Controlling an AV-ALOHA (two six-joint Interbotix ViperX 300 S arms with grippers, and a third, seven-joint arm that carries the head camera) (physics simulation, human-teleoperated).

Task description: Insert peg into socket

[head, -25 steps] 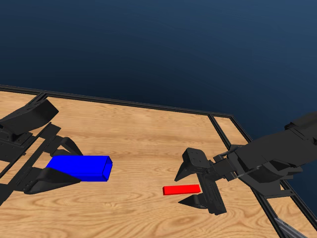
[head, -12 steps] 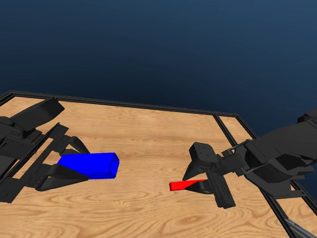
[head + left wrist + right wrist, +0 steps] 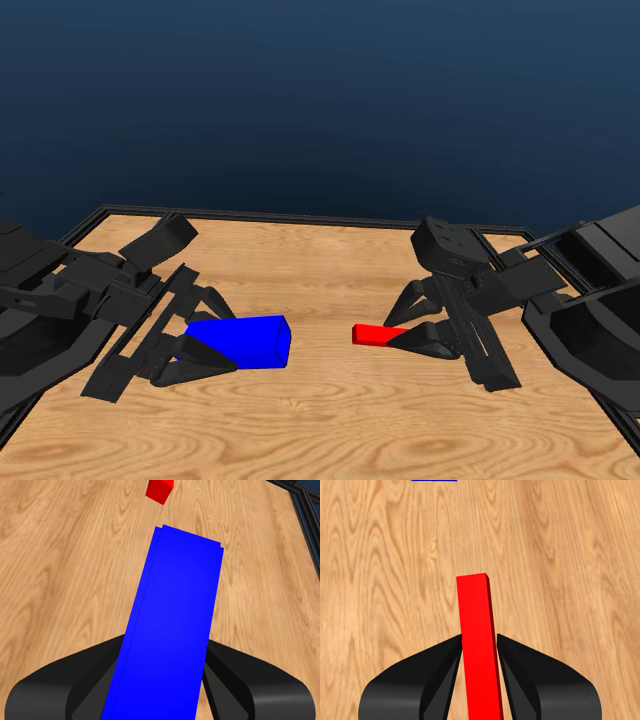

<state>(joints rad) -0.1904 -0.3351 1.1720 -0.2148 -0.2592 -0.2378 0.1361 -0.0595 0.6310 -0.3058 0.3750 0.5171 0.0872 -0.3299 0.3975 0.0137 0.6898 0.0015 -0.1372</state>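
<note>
Peg [image 3: 378,334] and socket [image 3: 243,341] are both in hand above the table [image 3: 330,420], their free ends facing each other across a clear gap. The right gripper [image 3: 420,330] has its jaws closed on the rear part of the peg, so most of the red bar sticks out toward the socket. The left gripper [image 3: 190,355] clamps the socket near its back end, one jaw on each side wall, leaving the front end free toward the peg.

The step in hand, as I judge it, is lining up the two pieces before pushing them together. In the left wrist view the peg's tip [image 3: 160,490] sits beyond the socket's far end [image 3: 190,535] and a little off the line of its long axis, so a sideways correction looks necessary first. In the right wrist view only a sliver of the socket [image 3: 434,480] shows past the peg [image 3: 479,640], again off to one side of the bar's line.

To do this well, bring both long axes onto one line, match height and tilt, and only then close the gap slowly. Whether the socket's mouth is truly level with the peg cannot be told from these views. Both grips should be kept firm, since a glancing touch on the rim could twist either piece between its jaws.
</note>
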